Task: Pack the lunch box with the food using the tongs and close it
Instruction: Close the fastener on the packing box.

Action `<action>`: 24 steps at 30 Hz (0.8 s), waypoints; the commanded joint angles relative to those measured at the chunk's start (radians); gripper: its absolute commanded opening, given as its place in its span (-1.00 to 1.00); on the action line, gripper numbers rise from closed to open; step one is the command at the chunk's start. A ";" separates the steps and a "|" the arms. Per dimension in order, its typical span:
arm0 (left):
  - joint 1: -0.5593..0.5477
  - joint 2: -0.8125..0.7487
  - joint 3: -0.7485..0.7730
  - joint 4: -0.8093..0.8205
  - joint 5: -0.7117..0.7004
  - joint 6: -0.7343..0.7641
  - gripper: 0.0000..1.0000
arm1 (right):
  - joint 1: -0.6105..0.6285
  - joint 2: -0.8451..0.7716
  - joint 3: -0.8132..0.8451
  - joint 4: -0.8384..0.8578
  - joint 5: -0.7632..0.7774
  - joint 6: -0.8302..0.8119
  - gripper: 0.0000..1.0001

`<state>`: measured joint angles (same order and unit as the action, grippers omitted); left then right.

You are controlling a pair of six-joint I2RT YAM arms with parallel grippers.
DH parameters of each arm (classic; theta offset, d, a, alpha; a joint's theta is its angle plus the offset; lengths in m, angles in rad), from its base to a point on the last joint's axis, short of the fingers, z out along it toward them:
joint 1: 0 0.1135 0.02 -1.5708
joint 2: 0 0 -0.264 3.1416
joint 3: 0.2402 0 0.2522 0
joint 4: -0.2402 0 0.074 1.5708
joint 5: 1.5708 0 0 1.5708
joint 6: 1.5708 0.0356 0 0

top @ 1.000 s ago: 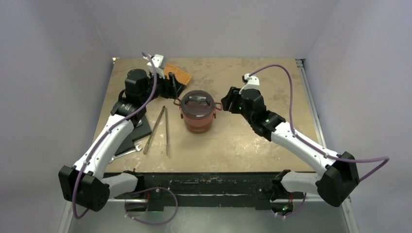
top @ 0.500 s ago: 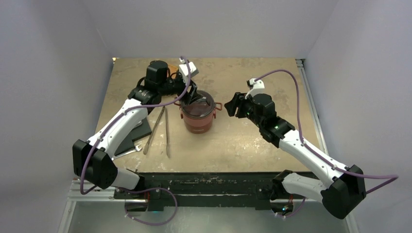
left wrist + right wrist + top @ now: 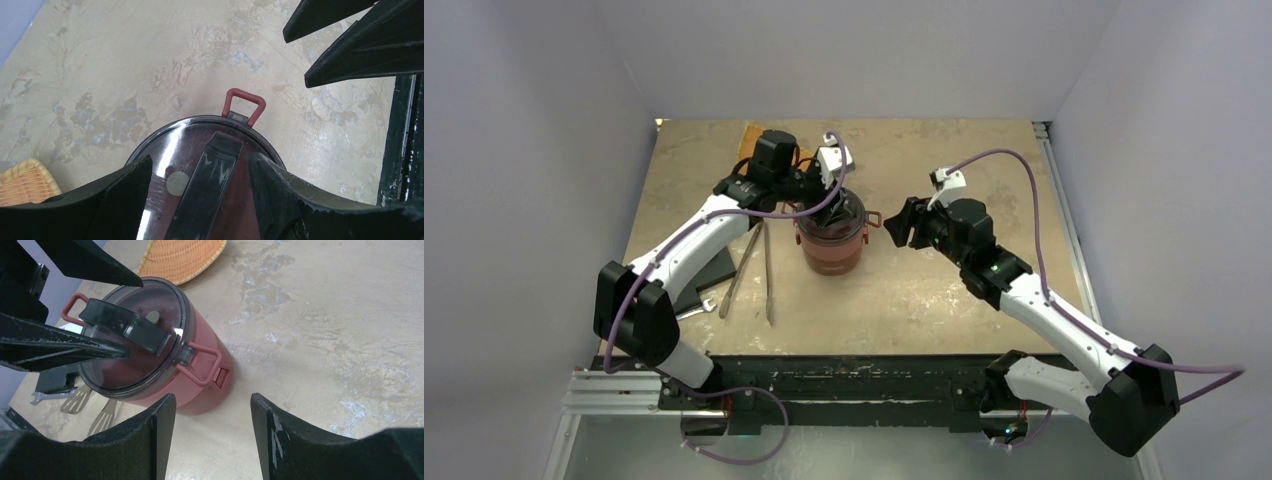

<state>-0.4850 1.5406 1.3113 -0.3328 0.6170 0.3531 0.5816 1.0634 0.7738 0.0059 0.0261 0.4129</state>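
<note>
The lunch box [image 3: 831, 245] stands stacked at mid-table, dark red, with its smoky clear lid [image 3: 130, 340] on top. My left gripper [image 3: 836, 203] hovers over that lid and is open. Its fingers [image 3: 125, 195] straddle the lid's black handle bar [image 3: 210, 185] with a gap on each side. A pale round spot [image 3: 177, 183] shows on the lid; no food is visible. The tongs [image 3: 754, 265] lie on the table left of the box. My right gripper [image 3: 899, 222] is open just right of the box, holding nothing; the box's red side clasp [image 3: 202, 362] lies ahead of it.
An orange woven tray [image 3: 185, 257] sits behind the box, partly hidden by the left arm. A short silver wrench [image 3: 699, 308] and a dark flat piece [image 3: 709, 275] lie near the left arm. A black rail [image 3: 854, 372] runs along the near edge.
The left arm swung right from the orange tray to above the lunch box lid, its jaws widening. The right arm shifted slightly right and nearer.
</note>
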 commanded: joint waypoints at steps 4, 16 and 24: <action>-0.001 0.004 0.021 0.029 -0.013 0.032 0.25 | -0.004 -0.034 -0.014 0.051 -0.024 -0.023 0.18; -0.001 -0.011 -0.020 0.063 -0.041 0.030 0.02 | -0.006 -0.011 -0.018 0.068 -0.048 -0.022 0.18; -0.001 -0.015 -0.027 0.064 -0.041 0.033 0.05 | -0.006 0.021 -0.016 0.073 -0.030 0.016 0.16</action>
<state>-0.4877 1.5406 1.2938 -0.3058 0.5968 0.3603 0.5812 1.0653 0.7609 0.0406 -0.0093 0.4076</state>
